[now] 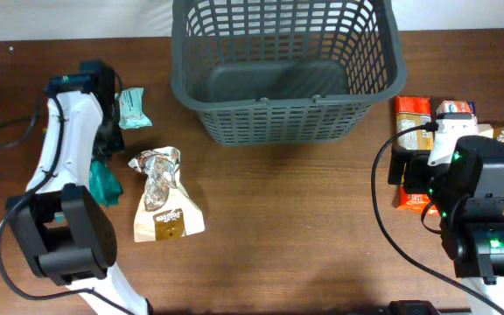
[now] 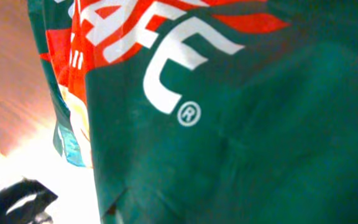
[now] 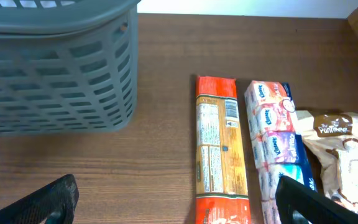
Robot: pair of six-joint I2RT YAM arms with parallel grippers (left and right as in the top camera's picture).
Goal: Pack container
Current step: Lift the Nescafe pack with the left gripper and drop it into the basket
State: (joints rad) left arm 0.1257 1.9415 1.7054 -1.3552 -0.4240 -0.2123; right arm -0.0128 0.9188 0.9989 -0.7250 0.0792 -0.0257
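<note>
The dark grey lattice basket stands at the back centre with nothing in it; its wall shows in the right wrist view. My left gripper is at the table's left over a green packet. That packet, with red and white lettering, fills the left wrist view and hides the fingers, so it seems gripped. My right gripper is open and empty, high over the table to the right of the basket, beside a long orange packet.
A small teal packet and a crumpled brown-and-white bag lie near the left arm. On the right lie the orange packet, a tissue multipack and a brown bag.
</note>
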